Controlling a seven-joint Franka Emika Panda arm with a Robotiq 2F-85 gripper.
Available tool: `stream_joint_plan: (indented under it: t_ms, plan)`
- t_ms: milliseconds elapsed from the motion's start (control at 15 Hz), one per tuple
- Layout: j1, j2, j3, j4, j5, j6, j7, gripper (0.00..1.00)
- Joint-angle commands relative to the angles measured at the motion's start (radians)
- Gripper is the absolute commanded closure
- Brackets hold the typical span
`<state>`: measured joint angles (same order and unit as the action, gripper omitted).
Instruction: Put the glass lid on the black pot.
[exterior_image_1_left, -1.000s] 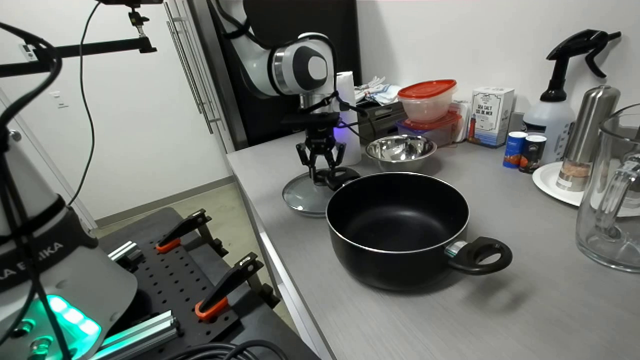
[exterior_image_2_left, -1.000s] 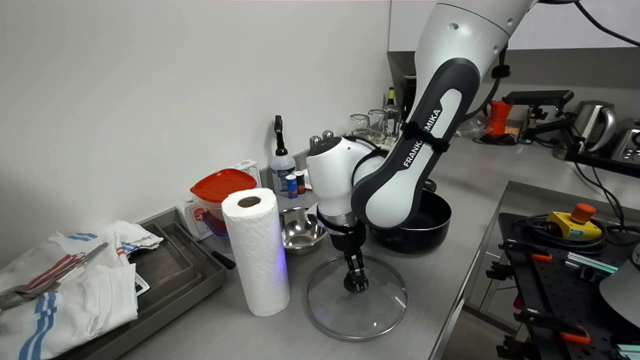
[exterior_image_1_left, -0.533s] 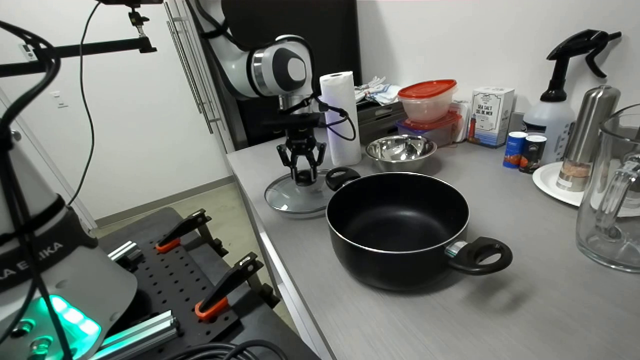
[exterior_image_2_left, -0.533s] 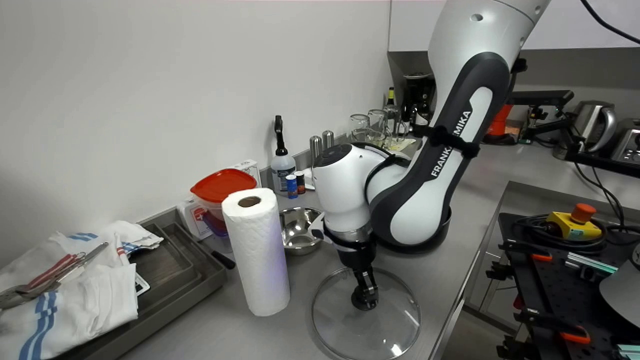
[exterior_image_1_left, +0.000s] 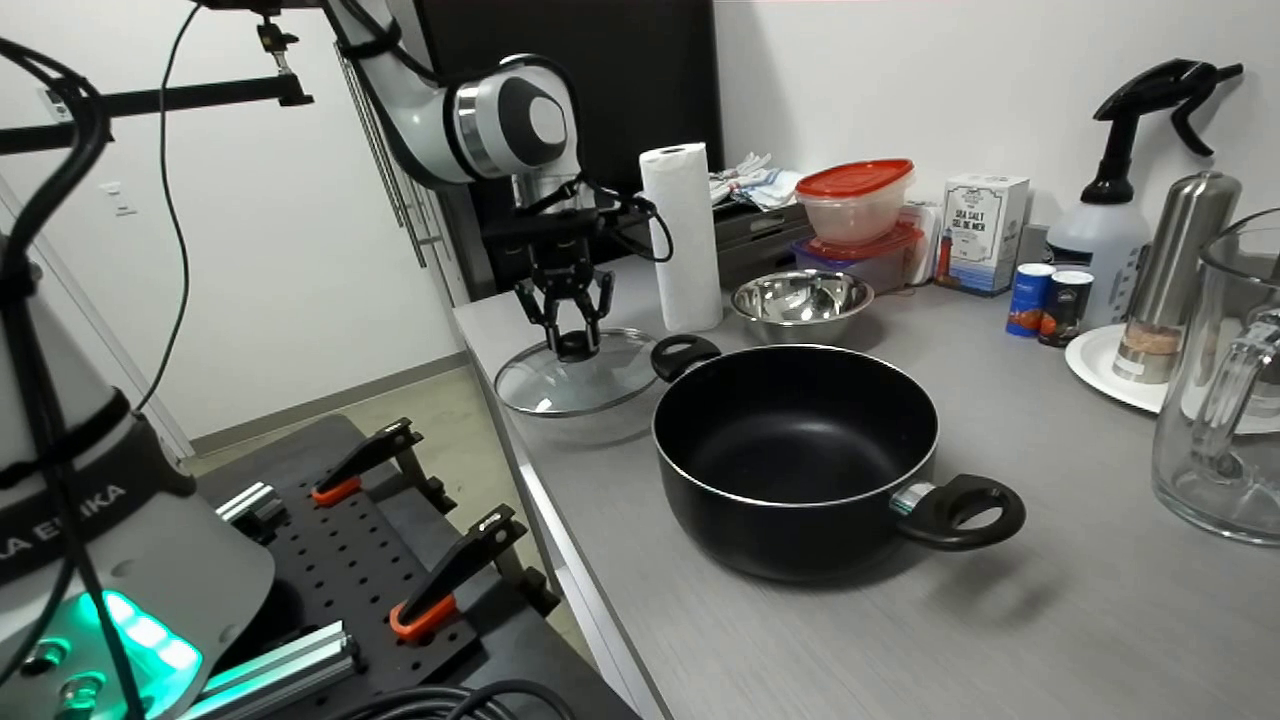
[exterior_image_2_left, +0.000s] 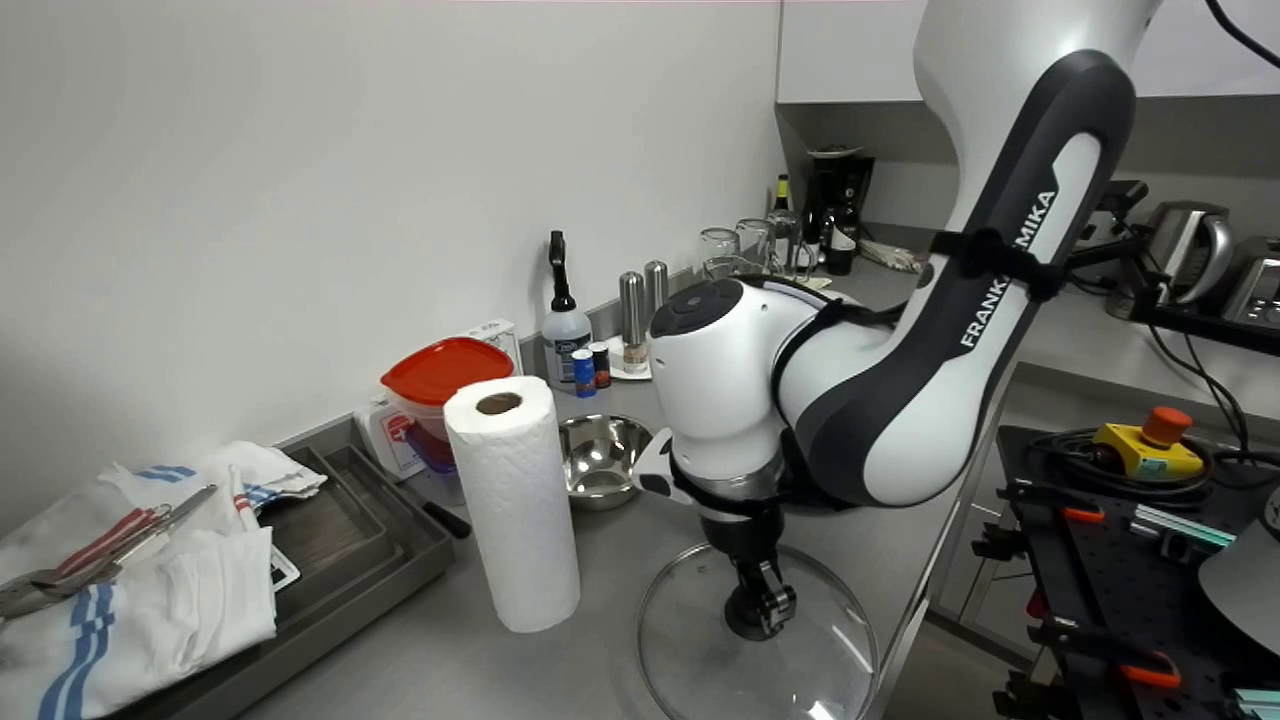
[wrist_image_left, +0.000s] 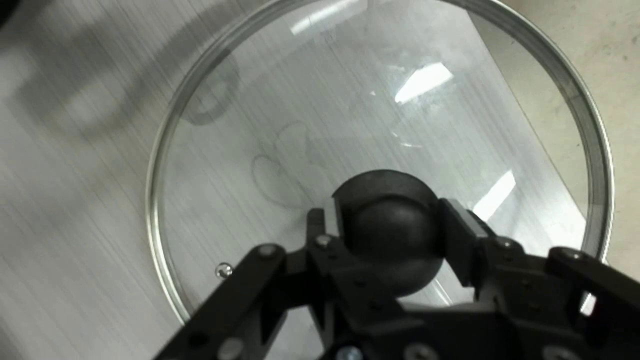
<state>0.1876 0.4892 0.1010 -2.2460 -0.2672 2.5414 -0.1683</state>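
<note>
The clear glass lid (exterior_image_1_left: 600, 385) hangs from my gripper (exterior_image_1_left: 576, 338) a little above the counter, roughly level. Its near part runs out of the picture in an exterior view (exterior_image_2_left: 700, 655). In the wrist view the lid (wrist_image_left: 350, 125) shows its metal rim, and my fingers (wrist_image_left: 390, 220) are shut on its dark round knob (wrist_image_left: 392, 230), one on each side. The black pot (exterior_image_1_left: 800, 540) stands uncovered on the counter, beside the lid and farther from that camera. The arm hides the pot behind my gripper (exterior_image_2_left: 765, 605) in an exterior view.
A paper towel roll (exterior_image_1_left: 682, 240) and a steel bowl (exterior_image_1_left: 800, 305) stand behind the pot. The counter edge (exterior_image_1_left: 540, 500) runs under the lid's side; floor (wrist_image_left: 615, 100) shows beyond it. A grey tray with towels (exterior_image_2_left: 340, 560), a spray bottle (exterior_image_1_left: 1100, 240) and a glass pitcher (exterior_image_1_left: 1210, 440) stand around.
My gripper has carried the lid away from the pot, toward the counter edge. The lid has risen off the counter. The pot has not moved.
</note>
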Motion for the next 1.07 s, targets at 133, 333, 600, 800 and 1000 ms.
stream_joint_plan:
  t_ms: [133, 333, 600, 800, 1000]
  plan:
    - [0.037, -0.199, 0.001, -0.138, -0.040, -0.033, 0.061, 0.75]
    - [0.042, -0.286, 0.011, -0.181, -0.041, -0.073, 0.079, 0.75]
    - [0.033, -0.394, 0.034, -0.214, -0.030, -0.137, 0.084, 0.75]
    - [0.019, -0.458, 0.042, -0.217, -0.012, -0.185, 0.069, 0.75]
    - [-0.009, -0.499, 0.028, -0.209, 0.008, -0.218, 0.043, 0.75]
